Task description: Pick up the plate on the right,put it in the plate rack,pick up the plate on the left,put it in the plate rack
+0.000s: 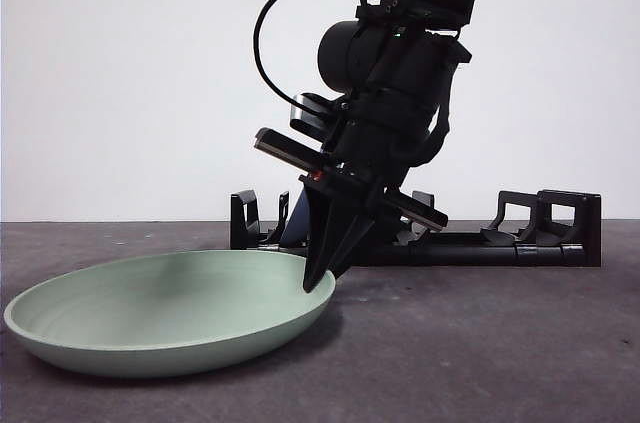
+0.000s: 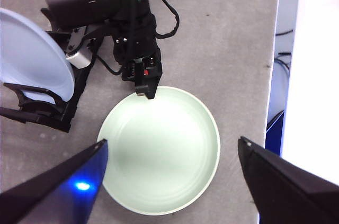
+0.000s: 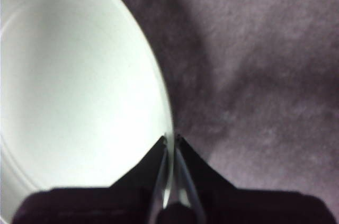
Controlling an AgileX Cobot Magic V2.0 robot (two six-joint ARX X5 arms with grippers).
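Front view: the right hand (image 1: 322, 278) comes down onto the right rim of the pale green round plate (image 1: 170, 308) lying flat on the grey surface (image 1: 480, 343), before the long black plastic plate rack (image 1: 520, 233). Left wrist view: the left hand (image 2: 172, 155) hovers above that plate, jaws wide apart; a pale blue plate (image 2: 29, 57) stands in the rack. Right wrist view: the right hand's jaws are clamped on the green plate's rim.
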